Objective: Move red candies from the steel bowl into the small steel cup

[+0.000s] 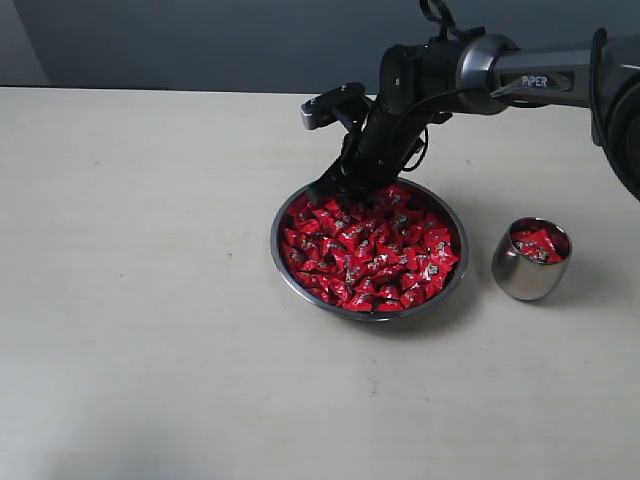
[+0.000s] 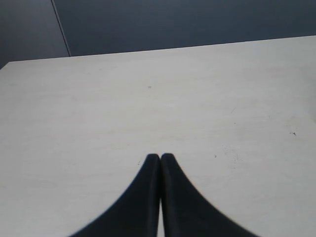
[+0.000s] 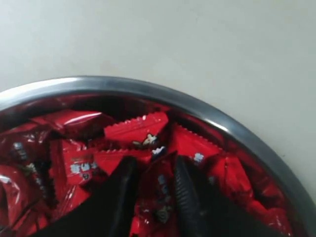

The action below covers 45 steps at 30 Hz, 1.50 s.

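The right gripper (image 3: pixel 154 195), jaws narrow, sits among the candies (image 1: pixel 370 250) in the bowl (image 1: pixel 276 240), maybe pinching one; they look light, crinkly and slippery, so grab one across its fat middle, then go to the cup (image 1: pixel 520 275).

Pincer (image 3: pixel 154 167) among red candies (image 3: pixel 136 129) in steel bowl (image 3: pixel 148 88)
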Available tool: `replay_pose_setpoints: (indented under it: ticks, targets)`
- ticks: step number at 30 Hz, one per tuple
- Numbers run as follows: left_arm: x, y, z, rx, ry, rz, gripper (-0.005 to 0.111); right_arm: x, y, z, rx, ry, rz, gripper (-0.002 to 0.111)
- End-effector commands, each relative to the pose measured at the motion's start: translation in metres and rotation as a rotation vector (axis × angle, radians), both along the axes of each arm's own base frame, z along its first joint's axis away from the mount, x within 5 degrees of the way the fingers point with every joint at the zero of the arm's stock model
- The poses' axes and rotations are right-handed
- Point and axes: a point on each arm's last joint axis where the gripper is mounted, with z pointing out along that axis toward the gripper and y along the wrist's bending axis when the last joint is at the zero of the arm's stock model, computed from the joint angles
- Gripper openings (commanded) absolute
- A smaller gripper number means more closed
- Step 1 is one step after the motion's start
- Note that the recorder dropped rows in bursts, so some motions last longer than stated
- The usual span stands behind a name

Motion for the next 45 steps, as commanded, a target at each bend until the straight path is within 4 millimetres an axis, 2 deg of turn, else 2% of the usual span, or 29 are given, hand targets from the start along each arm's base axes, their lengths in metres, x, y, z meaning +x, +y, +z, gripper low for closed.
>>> replay_pose_setpoints:
  ticks: [1,2,3,6,17,22,26,29,32,36,39,42,45]
  targets:
    - [0.0,0.0,0.0,0.001,-0.012,-0.005,0.0,0.003,-0.001,0.002,-0.003,-0.026,0.002,0.01]
    - [0.0,0.0,0.0,0.001,-0.012,-0.005,0.0,0.004,-0.002,0.002,-0.011,-0.031,0.007,0.002]
    - [0.0,0.0,0.0,0.001,-0.012,-0.005,0.0,0.004,-0.002,0.002,-0.021,-0.038,0.013,-0.001]
    - [0.0,0.0,0.0,0.001,-0.012,-0.005,0.0,0.003,-0.004,0.004,-0.034,-0.03,0.001,-0.001]
    - [0.0,0.0,0.0,0.001,-0.012,-0.005,0.0,0.0,-0.007,0.051,0.018,-0.096,-0.025,-0.001]
    - [0.0,0.0,0.0,0.001,-0.012,-0.005,0.0,-0.004,-0.009,0.062,0.019,-0.091,-0.031,-0.001]
    - [0.0,0.0,0.0,0.001,-0.012,-0.005,0.0,-0.004,-0.021,0.072,-0.019,-0.07,-0.132,-0.001]
    - [0.0,0.0,0.0,0.001,-0.012,-0.005,0.0,-0.002,-0.038,0.09,0.03,-0.115,-0.225,-0.001]
    - [0.0,0.0,0.0,0.001,-0.012,-0.005,0.0,-0.009,-0.061,0.107,0.069,-0.143,-0.297,-0.001]
    - [0.0,0.0,0.0,0.001,-0.012,-0.005,0.0,-0.026,-0.103,0.124,0.076,-0.173,-0.373,-0.001]
    - [0.0,0.0,0.0,0.001,-0.012,-0.005,0.0,-0.043,-0.139,0.13,0.093,-0.188,-0.466,-0.001]
    - [0.0,0.0,0.0,0.001,-0.012,-0.005,0.0,-0.063,-0.163,0.132,0.105,-0.205,-0.519,-0.001]
    - [0.0,0.0,0.0,0.001,-0.012,-0.005,0.0,-0.085,-0.176,0.128,0.099,-0.198,-0.533,-0.001]
